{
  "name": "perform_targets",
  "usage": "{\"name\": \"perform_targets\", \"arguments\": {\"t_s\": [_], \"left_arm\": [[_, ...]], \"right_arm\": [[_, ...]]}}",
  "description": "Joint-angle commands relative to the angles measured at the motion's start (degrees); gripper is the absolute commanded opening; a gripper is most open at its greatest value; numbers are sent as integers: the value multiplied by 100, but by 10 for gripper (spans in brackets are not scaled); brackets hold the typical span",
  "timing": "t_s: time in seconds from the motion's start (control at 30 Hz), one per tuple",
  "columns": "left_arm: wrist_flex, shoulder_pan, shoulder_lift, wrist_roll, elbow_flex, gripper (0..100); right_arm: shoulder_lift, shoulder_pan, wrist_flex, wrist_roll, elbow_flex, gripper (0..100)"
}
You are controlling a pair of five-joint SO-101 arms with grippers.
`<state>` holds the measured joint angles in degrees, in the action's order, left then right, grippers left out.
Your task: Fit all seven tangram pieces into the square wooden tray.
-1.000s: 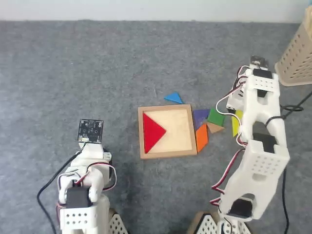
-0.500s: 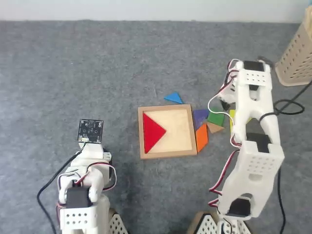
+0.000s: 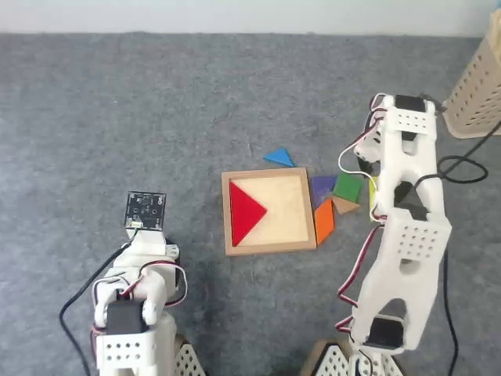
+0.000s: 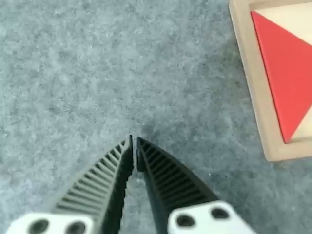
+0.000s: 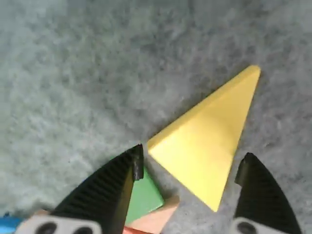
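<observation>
one piece sits in the wooden tray [image 3: 270, 249]: the red triangle [image 3: 244, 211], flat against its left wall. nearest me, my left gripper [image 4: 134, 145] is pressed shut and empty over the grey carpet [image 4: 73, 73], left of the tray. at the tray's right, the orange piece [image 3: 324, 222] touches the rim, with the brown triangle [image 3: 344, 205], green square [image 3: 348, 186] and purple piece [image 3: 321, 186] clustered beside it. my right gripper [image 5: 192, 161] is spread wide astride the yellow triangle [image 5: 209, 146], not clamping it. farthest, the blue triangle [image 3: 279, 157] lies just beyond the tray's far rim.
</observation>
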<state>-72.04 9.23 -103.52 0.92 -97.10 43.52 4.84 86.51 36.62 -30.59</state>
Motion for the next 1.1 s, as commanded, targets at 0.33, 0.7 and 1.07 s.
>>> {"name": "perform_targets", "arguments": {"t_s": [0.33, 0.7, 1.07], "left_arm": [[-35, -26, -105, 9, 57, 17], [-35, -26, -105, 9, 57, 17], [-35, -26, -105, 9, 57, 17]], "right_arm": [[259, 127, 75, 62, -580, 296], [444, 127, 127, -149, -580, 132], [-277, -22, 453, -1582, -554, 81]]}}
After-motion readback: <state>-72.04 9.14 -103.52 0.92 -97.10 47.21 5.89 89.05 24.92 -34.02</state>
